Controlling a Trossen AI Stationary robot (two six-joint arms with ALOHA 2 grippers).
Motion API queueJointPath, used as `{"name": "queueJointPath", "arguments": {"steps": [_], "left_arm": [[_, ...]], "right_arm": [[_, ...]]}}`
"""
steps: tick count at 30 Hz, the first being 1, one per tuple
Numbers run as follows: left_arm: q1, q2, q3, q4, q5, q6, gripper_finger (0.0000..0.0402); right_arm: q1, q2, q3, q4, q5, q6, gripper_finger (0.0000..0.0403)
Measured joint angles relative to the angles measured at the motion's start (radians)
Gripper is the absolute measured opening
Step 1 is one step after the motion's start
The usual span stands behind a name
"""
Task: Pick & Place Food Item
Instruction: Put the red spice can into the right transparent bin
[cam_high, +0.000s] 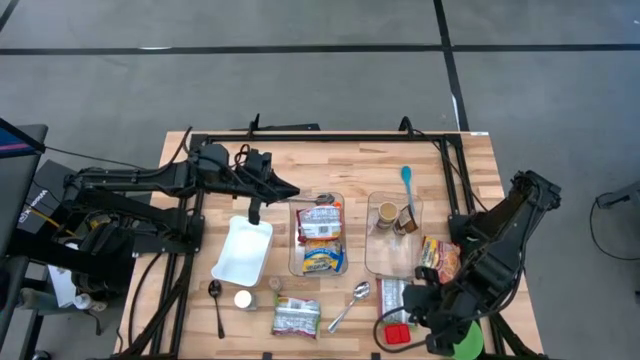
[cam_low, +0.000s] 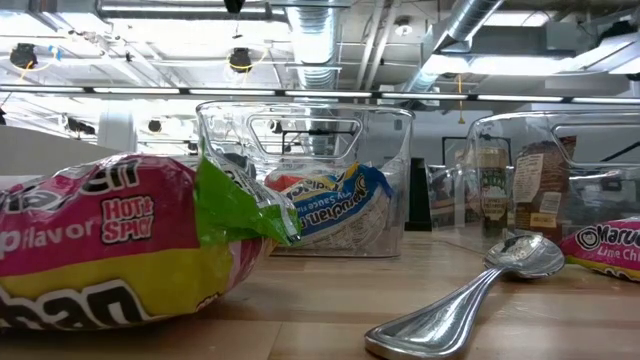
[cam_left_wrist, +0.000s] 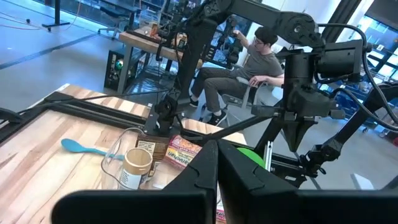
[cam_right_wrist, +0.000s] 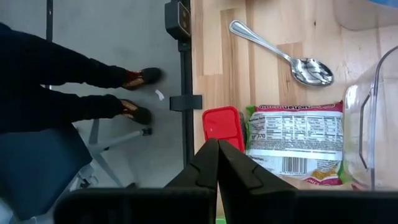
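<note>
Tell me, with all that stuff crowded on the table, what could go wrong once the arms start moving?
The right gripper is shut and empty at the table's near edge, high above a noodle packet and a red lid; reaching down, it might nudge the lid off. Packets overlap in the clear bin, so lifting one could drag the other. The left gripper, also shut, is high above the table and could bump the white tray on its way down.

The right gripper (cam_right_wrist: 217, 163) is holding its dark fingers pressed together above a flat red square lid (cam_right_wrist: 222, 127), beside a green-edged noodle packet (cam_right_wrist: 293, 143); a shiny metal spoon (cam_right_wrist: 283, 53) is lying on the pale wooden table (cam_right_wrist: 214, 62).
</note>
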Motion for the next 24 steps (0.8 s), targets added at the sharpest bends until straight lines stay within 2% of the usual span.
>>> {"name": "queueJointPath", "arguments": {"steps": [9,17,24], "left_arm": [[0.002,0.0,0.0,0.016,-0.003,0.05,0.0],[0.002,0.0,0.0,0.023,-0.003,0.051,0.0],[0.002,0.0,0.0,0.023,-0.003,0.053,0.0]], "right_arm": [[-0.001,0.018,0.001,0.001,-0.01,-0.054,0.0],[0.02,0.164,0.0,-0.005,-0.004,-0.122,0.0],[0.019,0.234,0.0,-0.008,-0.006,-0.124,0.0]]}}
